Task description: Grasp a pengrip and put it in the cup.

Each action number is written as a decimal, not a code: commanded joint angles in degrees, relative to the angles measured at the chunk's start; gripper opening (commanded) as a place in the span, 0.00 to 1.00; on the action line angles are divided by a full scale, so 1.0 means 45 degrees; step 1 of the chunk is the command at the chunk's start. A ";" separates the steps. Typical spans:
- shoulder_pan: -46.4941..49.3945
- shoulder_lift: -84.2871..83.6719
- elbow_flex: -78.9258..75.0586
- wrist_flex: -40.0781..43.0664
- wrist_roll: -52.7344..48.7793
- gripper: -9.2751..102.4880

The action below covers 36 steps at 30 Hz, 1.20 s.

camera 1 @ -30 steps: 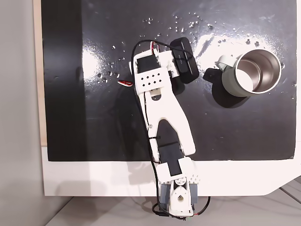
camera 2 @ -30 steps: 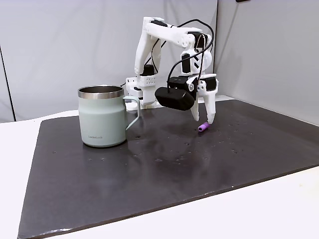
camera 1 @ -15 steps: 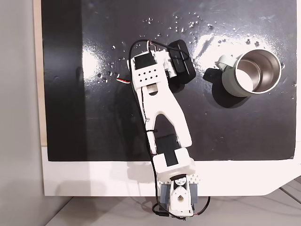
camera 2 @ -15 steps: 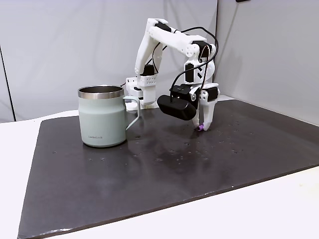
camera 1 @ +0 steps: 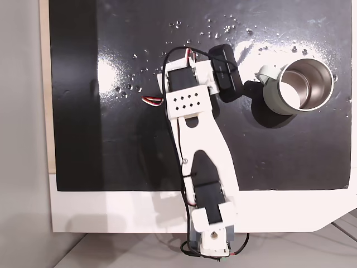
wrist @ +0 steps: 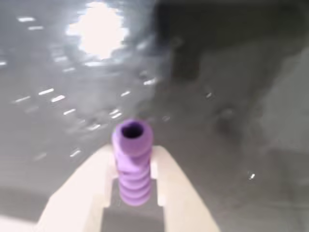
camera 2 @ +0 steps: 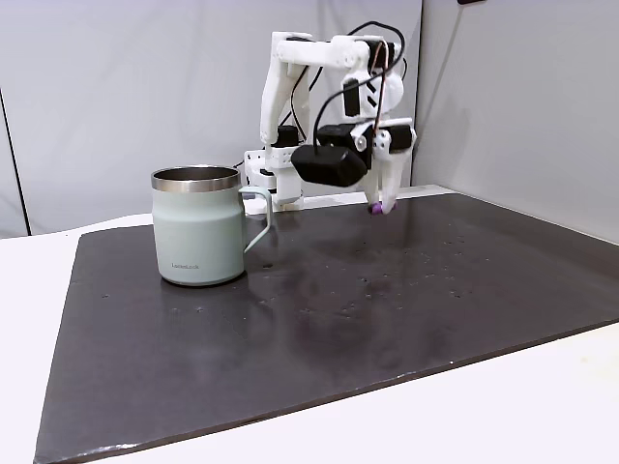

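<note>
The purple ribbed pengrip [wrist: 132, 163] is clamped between my gripper's [wrist: 131, 166] white fingertips in the wrist view. In a fixed view from the side the pengrip [camera 2: 381, 207] hangs at the tips of my gripper [camera 2: 383, 201], lifted a little above the dark mat. The grey-green cup [camera 2: 199, 225] stands upright to the left there, handle toward the arm. From above, the cup [camera 1: 275, 98] with its shiny steel inside sits at the right, and the gripper's body hides the pengrip.
A dark glossy mat [camera 1: 122, 145] covers the white table [camera 1: 111, 212]. The arm's base [camera 1: 209, 240] sits at the table's near edge in a fixed view from above. A light glare [camera 1: 109, 71] marks the mat's left part.
My gripper dropped onto the pengrip on the mat, shut on it, then rose with it and shifted toward the cup. The cup has not moved.
</note>
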 commanded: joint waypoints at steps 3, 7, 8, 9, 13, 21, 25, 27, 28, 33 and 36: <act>0.1211 0.3281 -0.0508 0.1230 -0.0176 0.08; 0.2695 0.4824 -0.0430 0.1992 -0.0898 0.08; 0.3164 0.5137 -0.0391 0.2090 -0.1133 0.08; 0.3613 0.5410 -0.0391 0.2129 -0.1367 0.08; 0.5254 0.6309 -0.0488 0.2324 -0.2578 0.08; 0.7676 0.7520 -0.0156 0.2051 -0.4570 0.08; 0.8516 0.7891 0.0547 0.0996 -0.5215 0.08; 0.8887 0.7598 0.0566 0.0625 -0.5410 0.08; 0.9063 0.7441 0.0566 0.0430 -0.5469 0.08; 0.9707 0.6738 0.0586 -0.0566 -0.5938 0.08; 0.9922 0.6406 0.0859 -0.1309 -0.6035 0.08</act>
